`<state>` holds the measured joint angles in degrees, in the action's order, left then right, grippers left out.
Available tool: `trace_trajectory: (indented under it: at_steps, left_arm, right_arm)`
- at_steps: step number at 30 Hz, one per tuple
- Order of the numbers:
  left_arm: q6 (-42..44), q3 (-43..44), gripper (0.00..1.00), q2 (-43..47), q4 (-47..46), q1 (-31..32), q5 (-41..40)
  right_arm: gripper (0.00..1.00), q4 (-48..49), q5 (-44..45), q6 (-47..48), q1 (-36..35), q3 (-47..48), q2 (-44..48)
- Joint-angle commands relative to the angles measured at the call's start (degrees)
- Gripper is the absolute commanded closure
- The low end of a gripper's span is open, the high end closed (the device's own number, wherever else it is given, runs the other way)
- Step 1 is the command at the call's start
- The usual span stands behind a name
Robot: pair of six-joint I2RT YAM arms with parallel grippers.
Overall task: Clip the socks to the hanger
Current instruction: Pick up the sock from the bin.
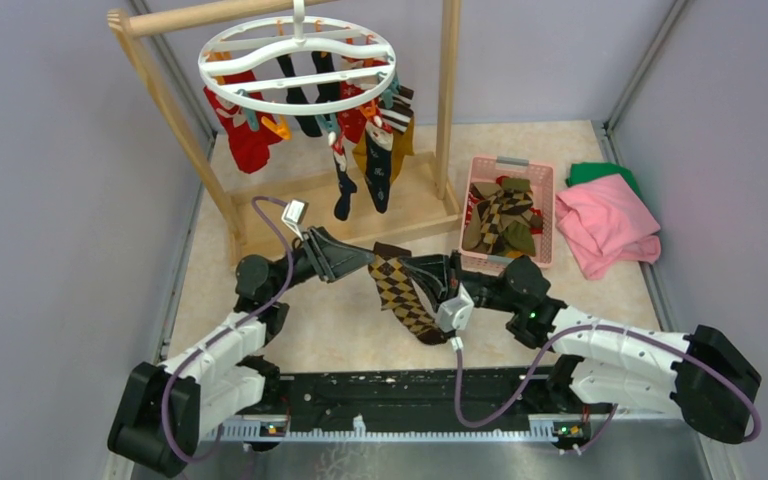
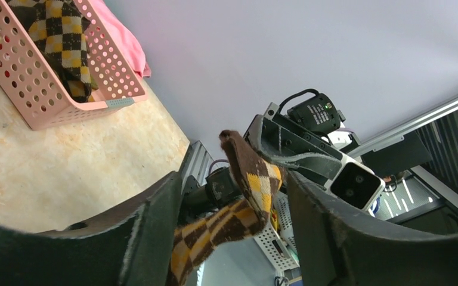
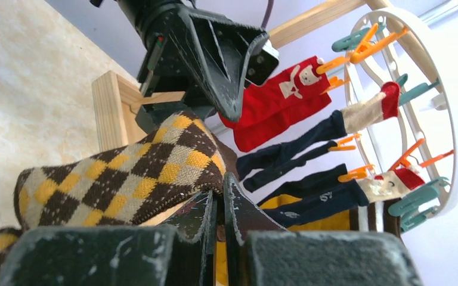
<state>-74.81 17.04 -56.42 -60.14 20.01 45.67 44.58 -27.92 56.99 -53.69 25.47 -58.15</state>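
Observation:
A brown argyle sock (image 1: 403,296) hangs between my two grippers above the table. My right gripper (image 1: 420,273) is shut on its cuff edge; in the right wrist view the jaws (image 3: 221,187) pinch the sock (image 3: 125,179). My left gripper (image 1: 363,264) is open, with the sock (image 2: 256,185) lying in the gap between its fingers (image 2: 234,180). The white round hanger (image 1: 297,65) hangs from the wooden rack at the back, with red, navy, black and mustard socks (image 1: 245,135) clipped under it. It also shows in the right wrist view (image 3: 453,119).
The wooden rack frame (image 1: 447,110) stands at the back, with its base board behind the grippers. A pink basket (image 1: 550,215) to the right holds more argyle socks (image 1: 500,220). A pink cloth (image 1: 605,225) and a green cloth (image 1: 595,172) lie at the far right.

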Motion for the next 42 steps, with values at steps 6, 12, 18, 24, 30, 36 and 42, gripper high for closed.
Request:
trace_trajectory:
  at_steps: [6, 12, 18, 24, 30, 36, 42]
  left_arm:
    - [3.88, 3.74, 0.64, -2.52, -0.56, 1.84, 1.34]
    - [12.23, 1.62, 1.0, -1.69, -6.34, 2.05, 1.53]
    - [26.15, -3.74, 1.0, 5.06, -6.82, 2.14, -2.26]
    - [38.06, -9.27, 1.0, 13.62, -6.32, 3.17, -6.81]
    - [56.49, -12.47, 1.0, 20.11, -4.66, 10.2, -13.19]
    - [69.12, -13.02, 1.0, 20.57, -4.9, 14.89, -16.98]
    - [69.1, -12.15, 1.0, 19.66, -5.32, 14.91, -16.34]
  right_arm:
    - [1.0, 3.33, -3.31, -0.65, -1.5, -0.34, -1.22]
    - [1.0, 2.34, -3.3, -0.83, -1.57, -0.51, -1.39]
    - [0.66, 2.62, 2.05, -5.03, -1.54, -1.43, -1.0]
    - [0.51, 6.78, 11.07, -17.78, -0.33, -3.83, -1.27]
    - [0.47, 13.83, 5.6, -44.15, 10.32, -5.4, 2.12]
    - [0.41, 5.74, -7.89, -54.01, 11.22, -0.16, 0.88]
    - [0.38, 4.66, -8.26, -54.2, 7.45, 1.91, -2.05]
